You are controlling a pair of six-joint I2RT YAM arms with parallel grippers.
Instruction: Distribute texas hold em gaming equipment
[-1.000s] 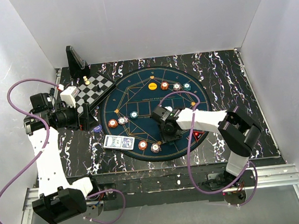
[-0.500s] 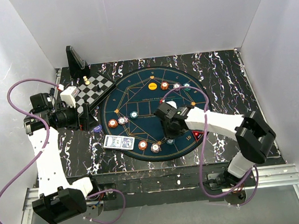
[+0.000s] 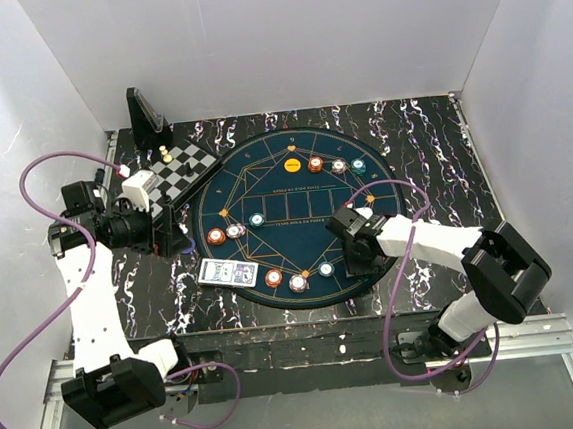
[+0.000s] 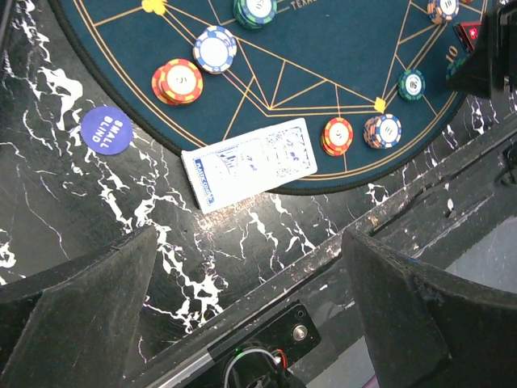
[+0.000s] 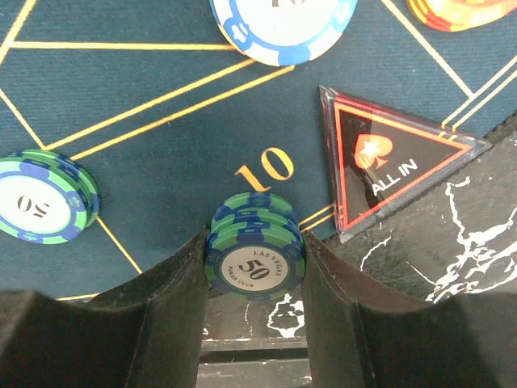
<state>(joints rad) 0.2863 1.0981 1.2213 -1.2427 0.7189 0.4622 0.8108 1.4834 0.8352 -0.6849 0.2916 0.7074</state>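
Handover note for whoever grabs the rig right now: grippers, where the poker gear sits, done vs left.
Left gripper: open, empty, off the mat's left side.
Right gripper: shut on a green 50 chip stack at the mat's near rim, beside the ALL IN marker.
Gear: card pack lies across the mat's near edge; SMALL BLIND marker is off the mat on the table; yellow marker is on the far side.
Done: chip stacks are spread around the mat, e.g. the orange stack.
Left: set down the held stack; the cards look undealt.
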